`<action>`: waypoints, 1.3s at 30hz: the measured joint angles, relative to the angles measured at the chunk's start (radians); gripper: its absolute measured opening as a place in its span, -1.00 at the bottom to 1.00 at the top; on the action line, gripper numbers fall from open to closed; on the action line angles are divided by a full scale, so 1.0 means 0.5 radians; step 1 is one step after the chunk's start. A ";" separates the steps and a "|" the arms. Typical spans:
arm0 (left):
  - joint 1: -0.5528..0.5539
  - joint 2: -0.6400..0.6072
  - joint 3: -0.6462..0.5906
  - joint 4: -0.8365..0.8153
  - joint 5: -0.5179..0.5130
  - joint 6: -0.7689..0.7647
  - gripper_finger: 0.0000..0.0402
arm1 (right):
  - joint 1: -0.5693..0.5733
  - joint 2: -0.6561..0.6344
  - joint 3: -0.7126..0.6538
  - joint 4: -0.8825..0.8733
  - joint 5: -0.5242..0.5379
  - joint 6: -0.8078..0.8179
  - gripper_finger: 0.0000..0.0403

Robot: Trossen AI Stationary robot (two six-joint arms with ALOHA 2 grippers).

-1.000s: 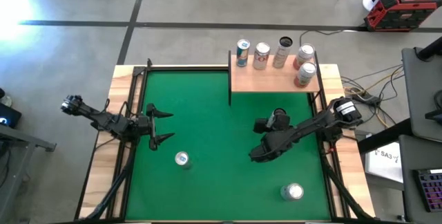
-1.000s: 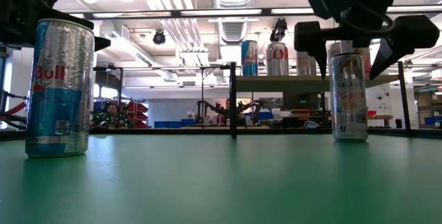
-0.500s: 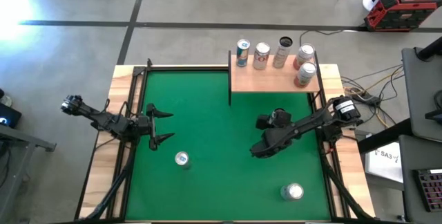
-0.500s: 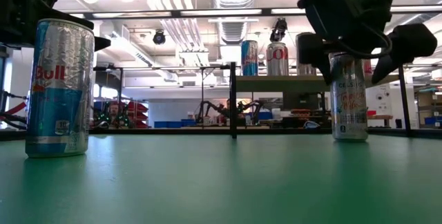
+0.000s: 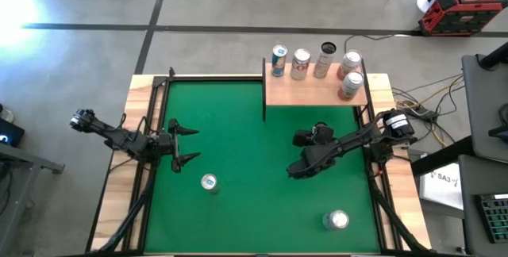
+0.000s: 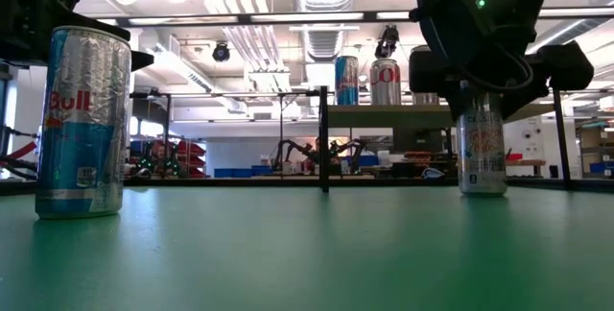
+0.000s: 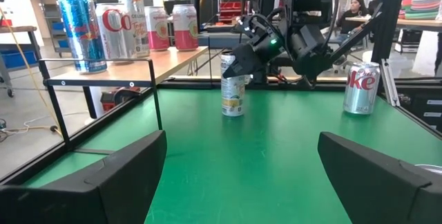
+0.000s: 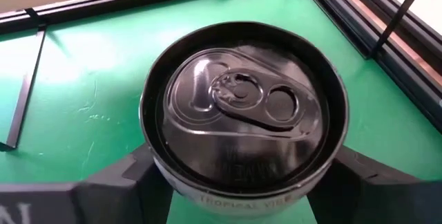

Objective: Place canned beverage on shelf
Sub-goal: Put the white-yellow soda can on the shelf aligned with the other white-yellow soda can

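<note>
Centrally, toward three o'clock on the green tabletop (image 5: 238,130), the right gripper (image 5: 304,140) has its two dark fingers (image 8: 124,175) pressed against opposite sides of an upright can (image 7: 233,86), just below the can's rim; the jaws stand narrowed to the can's width. The right wrist view looks straight down on the can's dark lid and pull tab, with a finger touching the wall at either side. In the low view the can's base rests on the felt, so the can is gripped but not raised.

The shelf (image 5: 309,90), a pale-wood board on thin black posts, stands at about one o'clock on the table and carries five upright cans (image 5: 300,64) along its far and right edges. The gripped can stands on the table near the shelf's front edge, apart from it.

The left gripper (image 5: 185,144) hangs at nine o'clock with its fingers spread wide, touching nothing. A Red Bull can (image 5: 208,182) stands near it at seven o'clock, and a Diet Coke can (image 5: 336,220) stands at five o'clock.
</note>
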 joint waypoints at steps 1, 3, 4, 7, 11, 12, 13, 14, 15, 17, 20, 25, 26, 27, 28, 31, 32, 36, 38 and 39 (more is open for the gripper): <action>0.000 0.000 0.000 0.001 0.000 0.000 0.80 | 0.000 -0.001 0.000 0.001 0.000 -0.004 0.18; 0.000 0.000 0.000 0.000 0.000 0.000 0.80 | 0.002 -0.007 0.016 -0.012 -0.012 -0.016 0.18; 0.000 0.000 0.000 0.000 0.001 0.000 0.80 | 0.008 -0.009 0.042 -0.025 -0.034 -0.024 0.18; 0.000 0.000 0.000 0.000 0.000 0.000 0.80 | 0.038 -0.022 0.155 -0.115 -0.059 -0.028 0.18; 0.000 0.000 0.000 0.000 0.000 0.000 0.80 | 0.046 -0.053 0.305 -0.207 -0.050 -0.139 0.18; 0.000 0.000 0.000 0.001 0.001 0.000 0.80 | 0.045 -0.067 0.325 -0.194 -0.042 -0.177 0.18; 0.000 0.000 0.000 0.000 0.000 0.000 0.80 | 0.047 -0.088 0.344 -0.205 -0.045 -0.220 0.18; 0.000 0.000 0.000 0.000 0.001 0.000 0.80 | 0.048 -0.112 0.360 -0.218 -0.051 -0.251 0.18; 0.000 0.000 0.000 0.001 0.001 0.000 0.80 | 0.049 -0.138 0.377 -0.222 -0.047 -0.283 0.18; 0.000 0.000 0.000 0.000 0.000 0.000 0.80 | 0.048 -0.193 0.401 -0.214 -0.011 -0.325 0.18; 0.000 0.000 0.000 0.000 0.000 0.000 0.80 | 0.041 -0.297 0.401 -0.218 0.061 -0.392 0.18; 0.000 0.000 0.000 0.000 0.001 0.000 0.80 | -0.039 -0.504 0.403 -0.224 0.163 -0.592 0.18; 0.000 0.000 0.000 0.000 0.001 0.000 0.80 | -0.062 -0.542 0.403 -0.224 0.184 -0.651 0.18; 0.000 0.000 0.000 0.000 0.001 0.000 0.80 | -0.086 -0.581 0.404 -0.221 0.197 -0.711 0.18; 0.000 0.000 0.000 0.000 0.000 0.000 0.80 | -0.110 -0.616 0.411 -0.227 0.202 -0.776 0.18; 0.000 0.000 0.000 0.000 0.001 0.000 0.80 | -0.172 -0.704 0.442 -0.226 0.234 -0.985 0.24; 0.000 0.000 0.000 0.000 0.001 0.000 0.80 | -0.191 -0.727 0.452 -0.224 0.245 -1.055 0.27; 0.000 0.000 0.000 0.000 0.000 0.000 0.80 | -0.255 -0.783 0.496 -0.223 0.306 -1.196 0.33; 0.000 0.000 0.000 0.000 0.001 0.000 0.80 | -0.287 -0.796 0.502 -0.223 0.337 -1.241 0.33; 0.000 0.000 0.000 0.000 0.000 0.000 0.80 | -0.303 -0.798 0.501 -0.224 0.344 -1.265 0.33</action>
